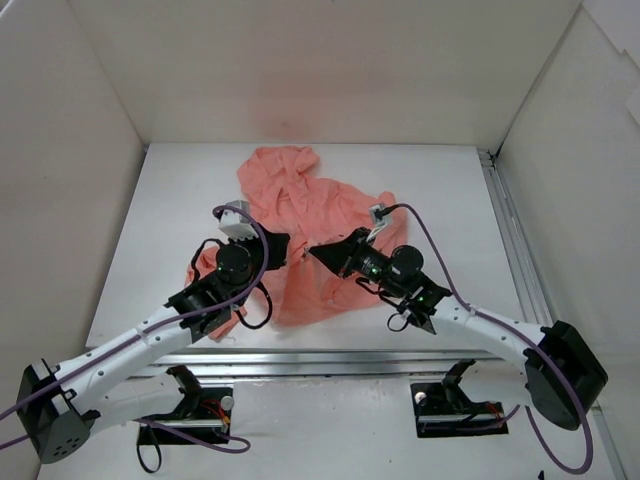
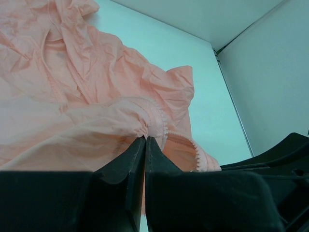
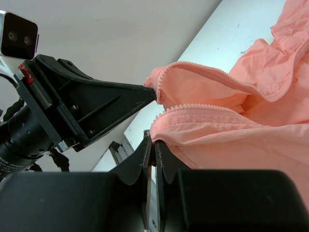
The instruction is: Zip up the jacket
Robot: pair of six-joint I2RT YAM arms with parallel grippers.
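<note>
The salmon-pink jacket (image 1: 300, 200) lies crumpled on the white table, its front open at the middle. My left gripper (image 1: 283, 246) and right gripper (image 1: 318, 254) face each other tip to tip over its near part. In the left wrist view the left gripper (image 2: 146, 139) is shut on a bunched fold of the jacket (image 2: 72, 72) right at the zip teeth (image 2: 161, 121). From the right wrist, the right gripper (image 3: 154, 145) is shut on the lower zip edge (image 3: 193, 107) of the jacket (image 3: 251, 111). The left gripper (image 3: 153, 92) pinches the upper zip edge just above it. A small metal piece, likely the slider, shows at the right gripper's tips.
White walls enclose the table on three sides. An aluminium rail (image 1: 510, 230) runs along the right side and another along the front edge (image 1: 330, 355). Purple cables (image 1: 430, 250) trail from both wrists. Bare tabletop (image 1: 170, 230) lies left and right of the jacket.
</note>
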